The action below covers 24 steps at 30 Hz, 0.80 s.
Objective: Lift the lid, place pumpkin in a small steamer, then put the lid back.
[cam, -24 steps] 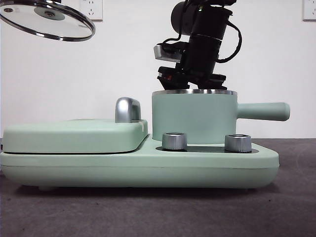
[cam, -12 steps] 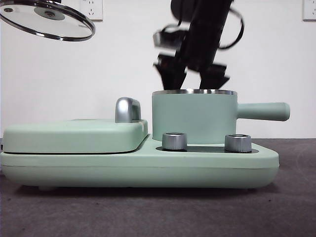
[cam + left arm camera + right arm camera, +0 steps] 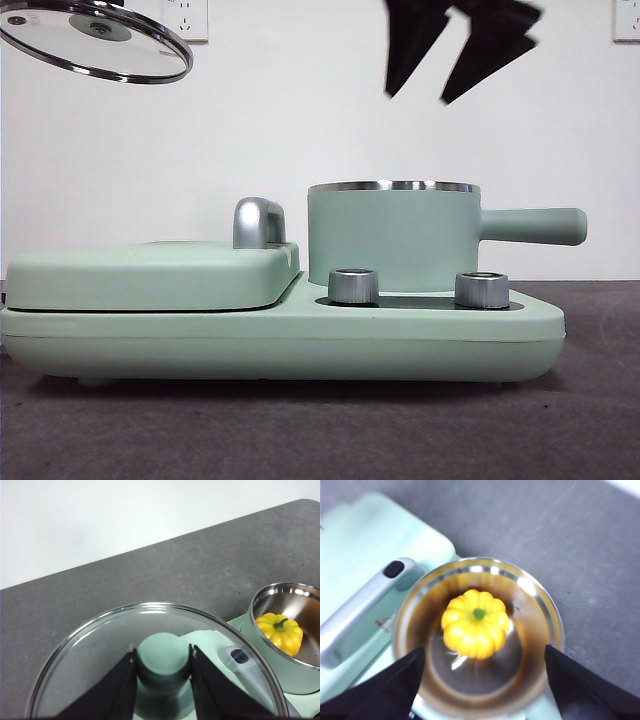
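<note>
The yellow pumpkin (image 3: pixel 475 624) with its green stem lies on the steel floor inside the small steamer (image 3: pixel 393 235), a mint-green pot with a long side handle; the pumpkin (image 3: pixel 280 631) also shows in the left wrist view. High above the pot my right gripper (image 3: pixel 445 75) hangs open and empty, its fingers blurred. The lid (image 3: pixel 95 40), clear glass with a steel rim, is held tilted in the air at the upper left. My left gripper (image 3: pixel 163 662) is shut on the lid's mint-green knob (image 3: pixel 164 656).
The pot stands on a wide mint-green appliance base (image 3: pixel 280 340) with two silver knobs (image 3: pixel 353 285) at its front. A flat mint-green griddle cover (image 3: pixel 150 272) with a silver handle (image 3: pixel 258 222) fills the base's left half. Dark grey table all around.
My right gripper has risen from the pot's mouth to well above it, fingers spread, leaving the pumpkin inside. The lid and left gripper have stayed put.
</note>
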Available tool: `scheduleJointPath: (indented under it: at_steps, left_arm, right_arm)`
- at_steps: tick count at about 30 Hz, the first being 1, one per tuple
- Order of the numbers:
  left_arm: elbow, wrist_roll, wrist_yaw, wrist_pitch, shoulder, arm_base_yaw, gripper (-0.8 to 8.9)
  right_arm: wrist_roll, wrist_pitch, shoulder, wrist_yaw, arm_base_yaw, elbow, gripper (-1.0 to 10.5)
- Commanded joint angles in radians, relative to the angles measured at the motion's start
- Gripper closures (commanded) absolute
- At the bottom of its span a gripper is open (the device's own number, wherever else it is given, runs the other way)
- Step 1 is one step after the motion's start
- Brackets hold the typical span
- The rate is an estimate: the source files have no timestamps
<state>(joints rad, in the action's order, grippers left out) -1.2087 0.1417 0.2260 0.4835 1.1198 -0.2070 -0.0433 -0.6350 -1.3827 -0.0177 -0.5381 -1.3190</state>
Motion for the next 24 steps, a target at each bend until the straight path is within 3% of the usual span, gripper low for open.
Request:
scheduleJointPath:
  at_steps: [1, 4, 10, 14, 19, 24]
  left_arm:
    - [-0.016, 0.002, 0.014, -0.027, 0.003, -0.003, 7.97]
    - [-0.016, 0.002, 0.040, -0.027, 0.003, -0.003, 7.97]
    - [-0.016, 0.007, 0.138, -0.027, 0.008, -0.011, 7.97]
    - [-0.016, 0.032, 0.153, -0.035, 0.020, -0.042, 7.97]
    - [-0.016, 0.034, 0.164, -0.061, 0.048, -0.099, 7.97]
    - [-0.016, 0.033, 0.166, -0.138, 0.101, -0.172, 7.97]
  right_arm:
    - [0.056, 0.076, 0.138, 0.027, -0.032, 0.127, 5.8]
    - [0.086, 0.096, 0.316, 0.080, -0.056, 0.277, 5.9]
    - [0.205, 0.096, 0.509, 0.130, -0.086, 0.418, 6.3]
    - [0.269, 0.079, 0.610, 0.160, -0.122, 0.480, 6.3]
    - [0.288, -0.003, 0.675, 0.227, -0.167, 0.500, 6.3]
    - [0.288, -0.032, 0.700, 0.236, -0.194, 0.500, 6.3]
